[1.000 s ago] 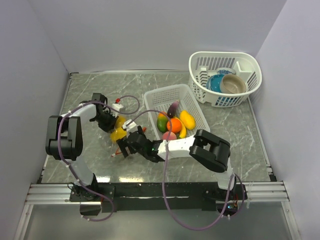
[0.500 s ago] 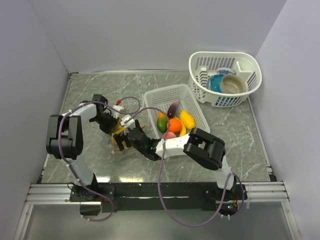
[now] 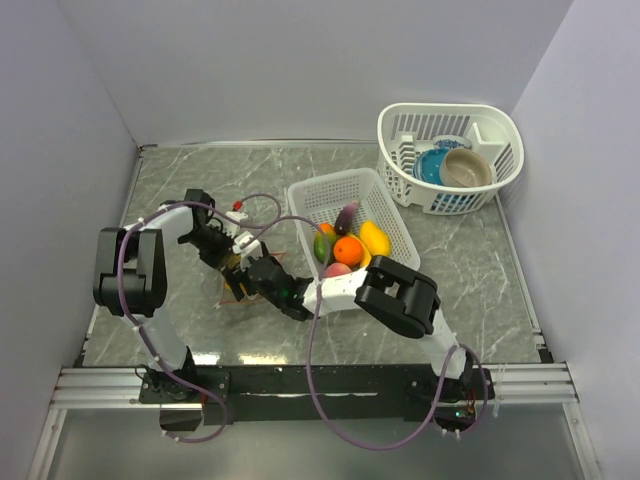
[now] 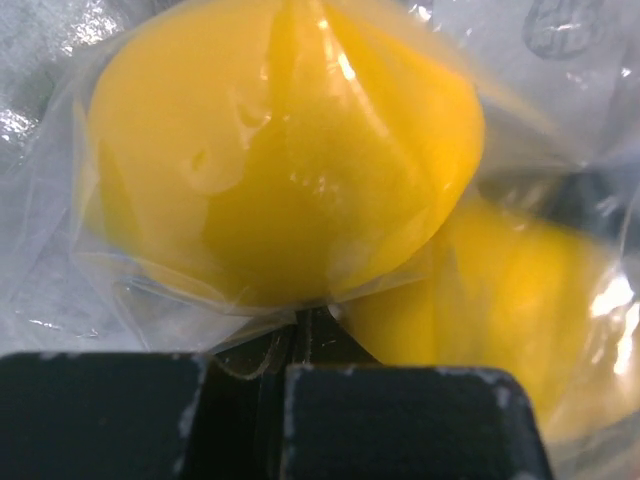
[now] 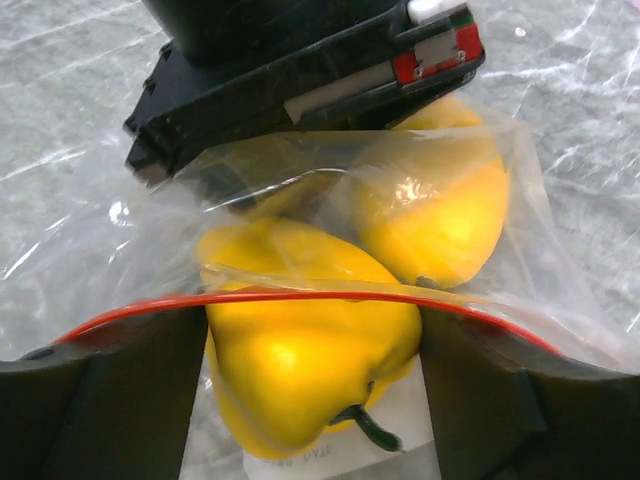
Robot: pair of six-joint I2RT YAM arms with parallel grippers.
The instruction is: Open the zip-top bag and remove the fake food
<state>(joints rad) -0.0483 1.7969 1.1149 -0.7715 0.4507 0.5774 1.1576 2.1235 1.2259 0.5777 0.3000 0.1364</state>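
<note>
The zip-top bag (image 3: pixel 236 287) lies left of centre, clear and crinkly, its orange-red zip strip (image 5: pixel 300 296) arched open. My left gripper (image 3: pixel 225 258) is shut, pinching the bag's film (image 4: pixel 290 345) at its far end. Two yellow pieces of fake food are inside: a pepper (image 5: pixel 300 360) with a dark stem at the mouth and a rounder one (image 5: pixel 440 230) behind. My right gripper (image 5: pixel 312 322) reaches into the mouth, with its fingers (image 5: pixel 150 400) pressed against both sides of the pepper. From above, my right gripper (image 3: pixel 248 277) hides most of the bag.
A white slotted basket (image 3: pixel 320 195) just right of the bag holds several pieces of fake food (image 3: pixel 348 250): orange, yellow, green-orange, pink and dark purple. Another white basket (image 3: pixel 495 125) with bowls stands at the back right. Grey walls close in the table.
My right gripper has pushed left into the bag's mouth and its jaws have narrowed onto the yellow pepper. The left gripper has kept its pinch in place.
</note>
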